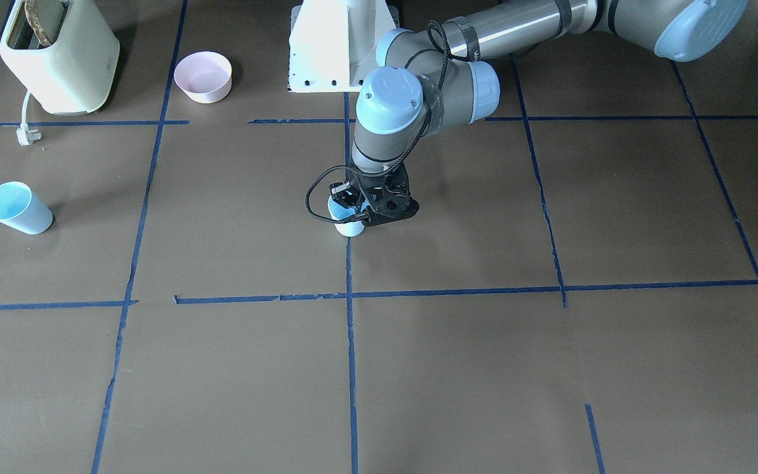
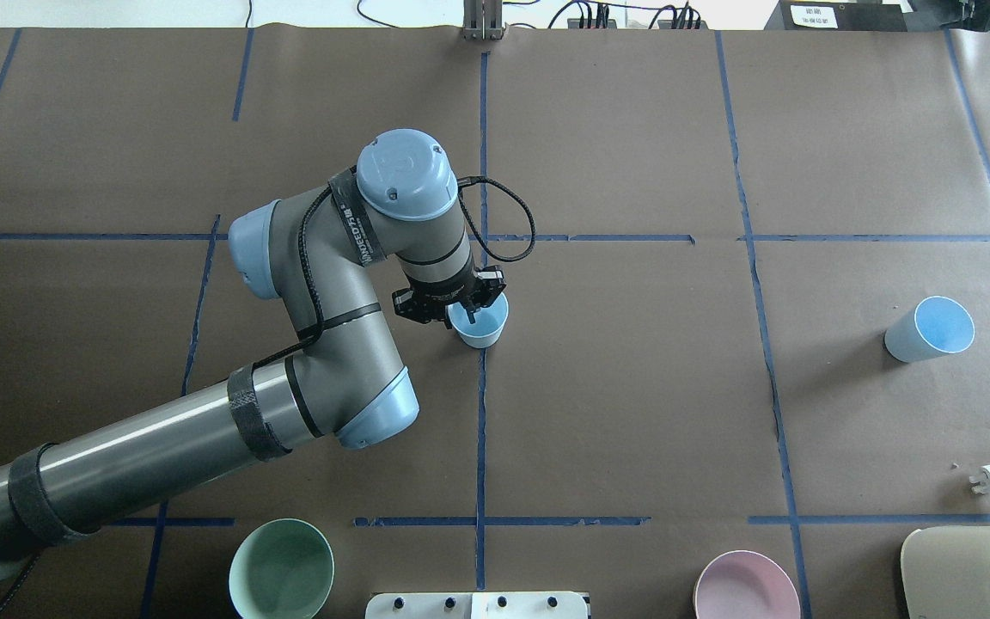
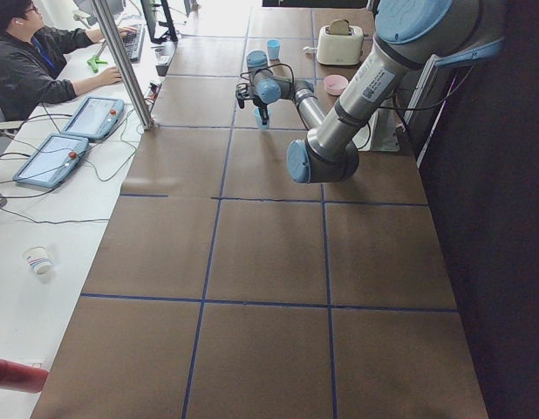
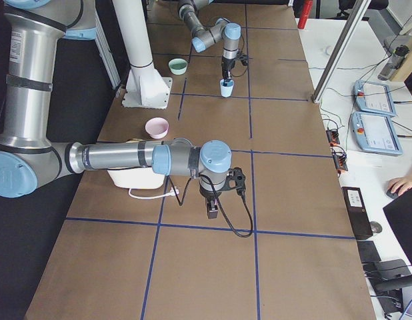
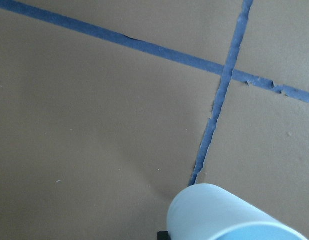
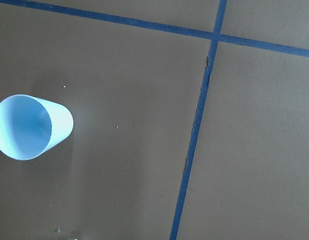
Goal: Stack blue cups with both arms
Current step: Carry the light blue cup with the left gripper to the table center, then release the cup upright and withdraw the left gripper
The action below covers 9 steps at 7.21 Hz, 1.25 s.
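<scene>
One blue cup [image 2: 479, 325] stands upright at the table's middle, on a blue tape line; it also shows in the front view [image 1: 350, 226] and the left wrist view [image 5: 229, 215]. My left gripper [image 2: 464, 309] is shut on its rim, with one finger inside the cup. The second blue cup [image 2: 929, 329] stands alone on my right side, mouth up, and shows in the front view [image 1: 17, 207] and the right wrist view [image 6: 29, 127]. My right gripper [image 4: 211, 203] shows only in the right side view, above the table; I cannot tell whether it is open or shut.
A mint-green bowl [image 2: 282, 570] and a pink bowl [image 2: 747, 587] sit at the near edge, either side of the white pedestal [image 2: 478, 605]. A cream toaster [image 1: 60, 52] with its plug [image 2: 989, 481] stands in the near right corner. An operator [image 3: 34, 61] sits beside the table.
</scene>
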### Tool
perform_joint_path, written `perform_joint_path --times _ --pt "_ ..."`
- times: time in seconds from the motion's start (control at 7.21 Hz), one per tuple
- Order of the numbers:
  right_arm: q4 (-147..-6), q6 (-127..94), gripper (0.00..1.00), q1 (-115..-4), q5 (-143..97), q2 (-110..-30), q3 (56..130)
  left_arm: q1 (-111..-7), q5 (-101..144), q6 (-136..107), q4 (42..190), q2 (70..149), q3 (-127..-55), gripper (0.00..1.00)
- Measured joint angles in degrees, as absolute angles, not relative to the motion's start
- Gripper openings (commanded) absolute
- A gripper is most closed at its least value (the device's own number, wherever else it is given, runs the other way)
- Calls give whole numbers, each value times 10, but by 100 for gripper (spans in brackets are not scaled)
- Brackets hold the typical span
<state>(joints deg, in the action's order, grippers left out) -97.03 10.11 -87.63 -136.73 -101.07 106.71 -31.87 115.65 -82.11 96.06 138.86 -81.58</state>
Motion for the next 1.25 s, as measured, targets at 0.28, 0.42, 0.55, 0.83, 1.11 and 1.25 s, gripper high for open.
perform_joint_path --times 0.28,0.42,0.55,0.83,1.11,1.25 --pt "-970 101 100 -877 -1367 -1011 1067 -321 1155 -814 956 1385 -833 100" --pt "-970 101 100 -877 -1367 -1010 1068 -331 1163 -796 935 1371 -866 100" --pt "-970 101 100 -876 -1367 -1009 1069 -346 1175 -756 899 1342 -918 100" --pt "-969 102 100 -876 -1367 -1003 1073 -403 1189 -616 828 1237 -1047 100" --pt "-969 99 100 -876 -1367 -994 1073 -503 1220 -417 802 1129 -1103 100" --pt "-969 93 100 -876 -1367 -990 1073 -578 1256 -297 799 1080 -1102 100"
